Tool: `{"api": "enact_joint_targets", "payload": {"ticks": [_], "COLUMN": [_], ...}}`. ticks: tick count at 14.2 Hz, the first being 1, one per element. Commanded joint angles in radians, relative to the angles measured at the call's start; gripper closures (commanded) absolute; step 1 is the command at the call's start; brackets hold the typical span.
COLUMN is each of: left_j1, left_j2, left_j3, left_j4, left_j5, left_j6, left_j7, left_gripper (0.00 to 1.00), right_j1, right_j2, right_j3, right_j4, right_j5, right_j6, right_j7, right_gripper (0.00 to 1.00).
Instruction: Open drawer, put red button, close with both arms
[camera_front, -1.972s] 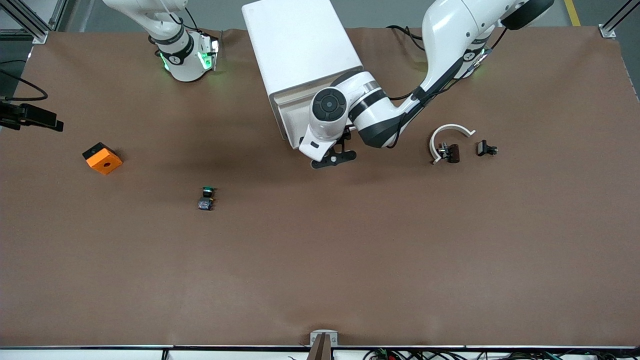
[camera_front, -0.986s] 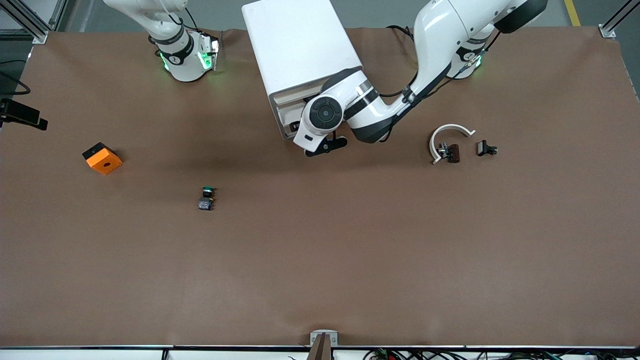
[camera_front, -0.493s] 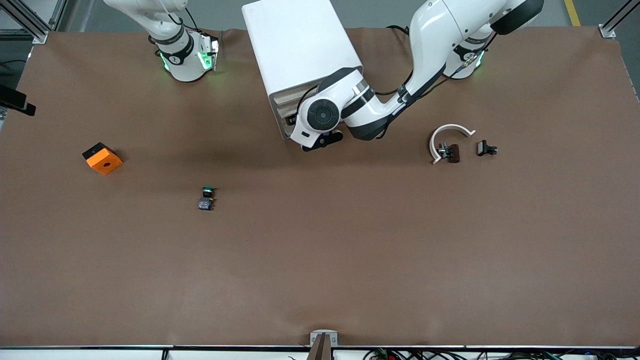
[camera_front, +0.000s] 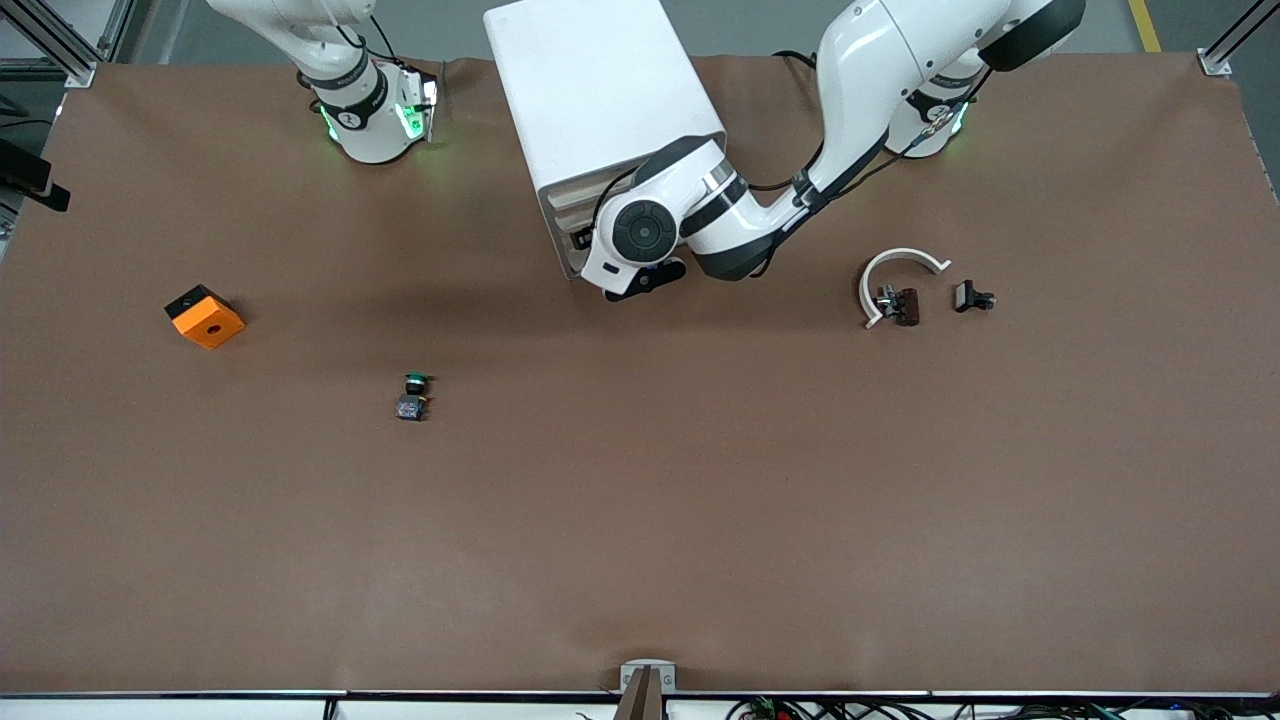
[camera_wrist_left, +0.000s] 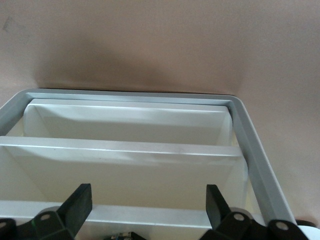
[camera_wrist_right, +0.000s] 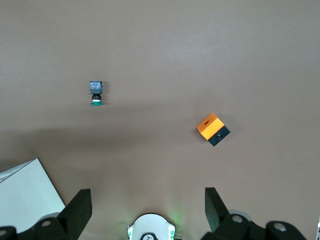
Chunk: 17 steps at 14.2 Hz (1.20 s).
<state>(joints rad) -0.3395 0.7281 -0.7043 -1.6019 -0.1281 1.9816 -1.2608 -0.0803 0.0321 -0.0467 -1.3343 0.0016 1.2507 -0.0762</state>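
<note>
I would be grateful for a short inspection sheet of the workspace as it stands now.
Surface: brown table cover, flat.
Job's things: white cabinet between the arm bases; drawer fronts face the left gripper, and I cannot tell if one is pulled out. red button lies within a white arc piece.
Clutter: green button, orange block, small black part.
Grippers: left gripper open at the cabinet front; right gripper open, high over the right arm's end.
Cables: black cables by the left arm's base.
Surroundings: metal frame post at a corner.
</note>
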Motion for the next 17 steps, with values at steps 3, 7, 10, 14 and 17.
{"api": "enact_joint_targets", "payload": {"ticks": [3, 7, 10, 14, 17], "left_j1": [0.016, 0.036, 0.086, 0.18, 0.298], "left_j2": [0.002, -0.073, -0.146, -0.254, -0.36], "left_j3": [-0.012, -0.008, -0.006, -0.006, -0.014], "left_j4": [0.013, 0.025, 0.027, 0.019, 0.019], "left_j5": [-0.024, 0.008, 0.01, 0.074, 0.074], "left_j6": [-0.015, -0.061, -0.139, -0.228, -0.312], "left_j7": [-0.02, -0.022, -0.019, -0.011, 0.011], "left_gripper": [0.0, 0.0, 0.0, 0.0, 0.0], "right_j1": [-0.006, 0.004, 0.007, 0.017, 0.022], "right_j2": [-0.095, -0.139, -0.155, -0.181, -0.225], "right_j3": [-0.004, -0.007, -0.008, -0.015, -0.028], "right_j4": [-0.132, -0.19, -0.203, -0.244, -0.302], "right_j5": [0.017, 0.017, 0.017, 0.017, 0.017], "right_j6": [0.082, 0.127, 0.15, 0.176, 0.211], "right_j7": [-0.002, 0.0, 0.007, 0.036, 0.036], "right_gripper": [0.0, 0.0, 0.0, 0.0, 0.0]}}
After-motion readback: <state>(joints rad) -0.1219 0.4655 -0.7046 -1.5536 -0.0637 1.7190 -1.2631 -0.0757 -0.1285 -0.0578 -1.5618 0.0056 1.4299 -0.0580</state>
